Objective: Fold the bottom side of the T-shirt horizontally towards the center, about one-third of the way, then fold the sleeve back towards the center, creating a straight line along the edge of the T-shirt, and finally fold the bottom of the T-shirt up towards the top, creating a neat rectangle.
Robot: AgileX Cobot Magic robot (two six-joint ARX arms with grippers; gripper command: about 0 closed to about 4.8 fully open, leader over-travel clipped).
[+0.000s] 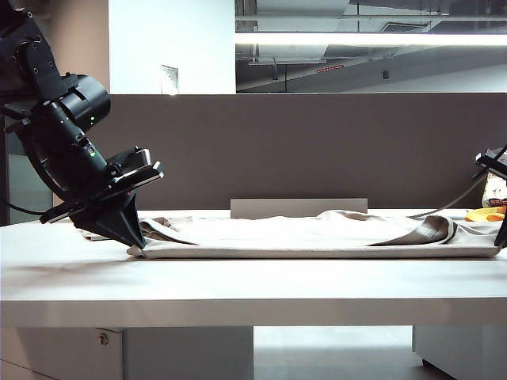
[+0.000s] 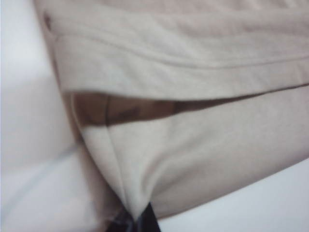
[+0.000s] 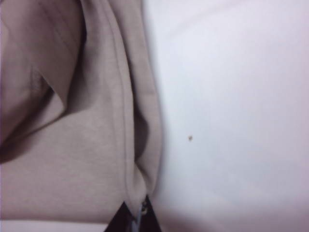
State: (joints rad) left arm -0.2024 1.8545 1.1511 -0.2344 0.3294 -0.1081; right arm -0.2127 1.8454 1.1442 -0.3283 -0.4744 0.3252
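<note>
T-shirt (image 1: 317, 233): soft beige knit, matte, lying flat and long across the white table (image 1: 238, 277), its upper layer folding over in shallow rolls and one dark open pocket of shadow showing near the right end.

Bottom of the T-shirt (image 3: 126, 121): a straight hemmed edge with a thin stitch line running along it, drawing to a narrow point at the right jaws.

Left gripper (image 1: 135, 244): black, wedge-shaped, sitting down at the table surface on the shirt's left end; its jaws are pinching closed on a corner of the fabric, which is gathering into a small peak between the dark fingertips (image 2: 137, 220).

Right gripper (image 3: 136, 217): resting at the shirt's right end, mostly beyond the exterior view's edge; its dark tips are clamping narrow on the hemmed edge.

Yellow-and-white packaged item (image 1: 487, 212): lying at the far right, just behind the shirt.

Grey partition panel (image 1: 317, 150): standing upright behind the table.
</note>
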